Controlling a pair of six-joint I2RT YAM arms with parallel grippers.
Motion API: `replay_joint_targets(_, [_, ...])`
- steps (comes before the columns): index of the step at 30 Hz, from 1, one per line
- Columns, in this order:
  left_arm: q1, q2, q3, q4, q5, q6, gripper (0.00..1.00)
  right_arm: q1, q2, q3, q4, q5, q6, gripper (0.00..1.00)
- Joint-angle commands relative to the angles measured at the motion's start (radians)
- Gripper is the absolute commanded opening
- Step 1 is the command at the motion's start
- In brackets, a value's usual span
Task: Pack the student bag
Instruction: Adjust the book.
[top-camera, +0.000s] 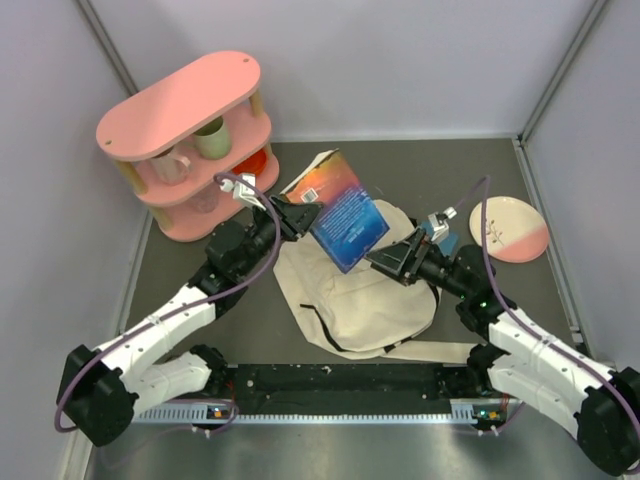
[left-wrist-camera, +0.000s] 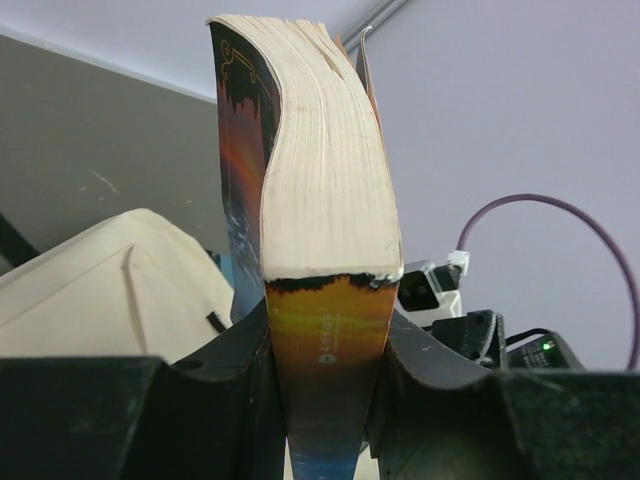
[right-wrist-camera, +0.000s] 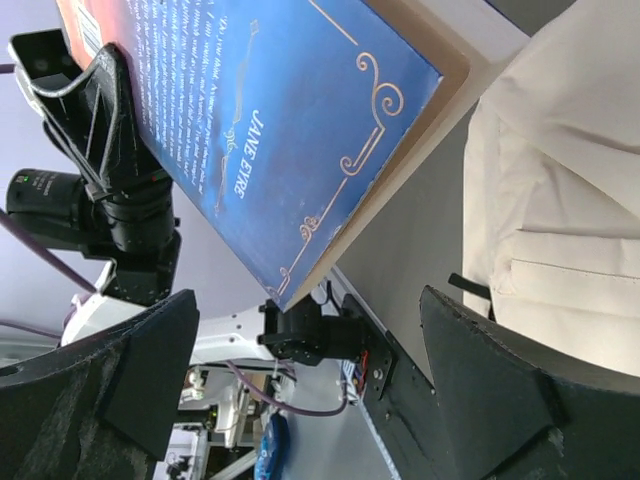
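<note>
The student bag (top-camera: 370, 300) is a cream canvas backpack lying flat at the table's middle; it also shows in the left wrist view (left-wrist-camera: 110, 280) and the right wrist view (right-wrist-camera: 560, 200). My left gripper (top-camera: 298, 215) is shut on the spine end of a thick paperback book (top-camera: 345, 215) with a blue and orange cover, held in the air above the bag's far end. The book is in the middle of the left wrist view (left-wrist-camera: 325, 200). Its blue back cover (right-wrist-camera: 280, 120) shows in the right wrist view. My right gripper (top-camera: 385, 262) is open and empty just right of the book's lower corner.
A pink two-tier shelf (top-camera: 190, 140) with cups stands at the back left. A white and pink plate (top-camera: 508, 228) lies at the right. Grey walls close in the table on three sides.
</note>
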Motion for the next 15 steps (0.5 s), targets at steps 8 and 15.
replay_joint_targets(8, [0.004,0.063,0.009,0.516,0.076,-0.217,0.0,0.02,0.123,-0.01,0.275,0.043,0.026,0.91])
replay_joint_targets(15, [0.003,0.092,-0.028,0.579,0.107,-0.283,0.0,0.02,0.224,-0.008,0.499,0.088,0.027,0.91])
